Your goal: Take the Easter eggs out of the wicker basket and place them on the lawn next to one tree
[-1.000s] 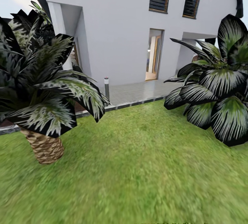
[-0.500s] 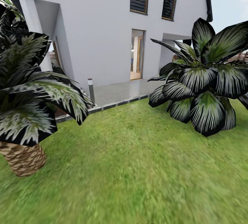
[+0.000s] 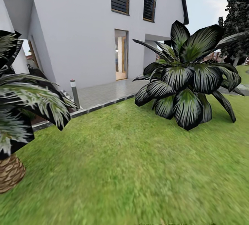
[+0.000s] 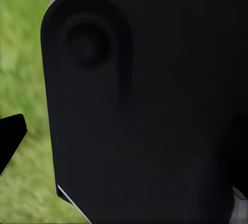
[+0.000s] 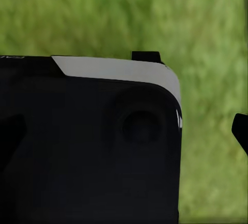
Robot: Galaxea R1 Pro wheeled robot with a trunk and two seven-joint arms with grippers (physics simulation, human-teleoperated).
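While the robot crosses the garden, these are the things on show:

Lawn (image 3: 131, 169): mottled green grass across the whole foreground of the head view, running up to a dark stone edging in front of the house.
Tree (image 3: 238, 20): dark, speckled foliage at the far right, beyond the leafy bush; a short pale piece of trunk shows under it.
Leafy bush (image 3: 185, 79): broad dark leaves streaked whitish-green, standing on the lawn to the right of the house door.
Palm (image 3: 10, 171): scaly brown trunk at the left edge, with its fronds hanging above it towards the house.
House (image 3: 86, 27): white walls with an open doorway, and paving in front of it.
Bollard lamp (image 3: 74, 93): a grey post on the paving, left of the doorway.
Left fingers: I cannot tell; a black housing blocks the left wrist view, with grass beside it.
Right fingers: I cannot tell; the same black housing over grass.
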